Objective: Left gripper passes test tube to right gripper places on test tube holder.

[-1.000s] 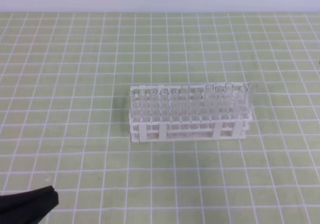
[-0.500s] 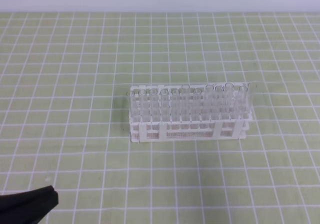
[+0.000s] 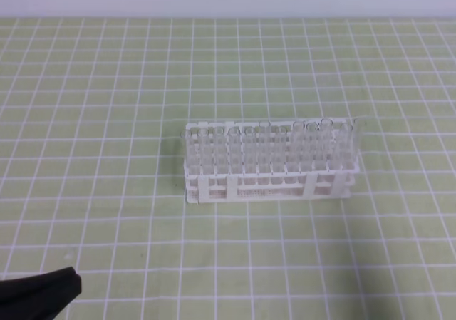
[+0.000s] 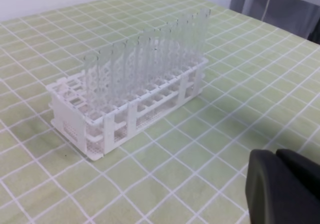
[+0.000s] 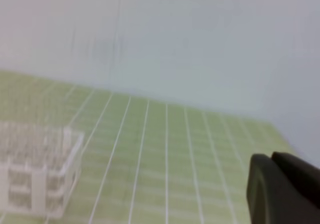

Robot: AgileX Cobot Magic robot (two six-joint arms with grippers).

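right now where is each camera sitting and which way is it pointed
Exterior high: above the front of the table, looking down at the test tube holder mid-mat; the left gripper shows bottom left.
Left wrist: low on the left arm, facing the holder obliquely; the shut left gripper shows bottom right.
Right wrist: low, blurred, facing the back wall; the holder sits lower left, the shut right gripper lower right.
All three share the holder and the green grid mat.

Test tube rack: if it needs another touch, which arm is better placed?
Left, probably. The left gripper, shut and empty, shows at the mat's near left corner, facing the rack. The right gripper, also shut, is outside the overhead view.
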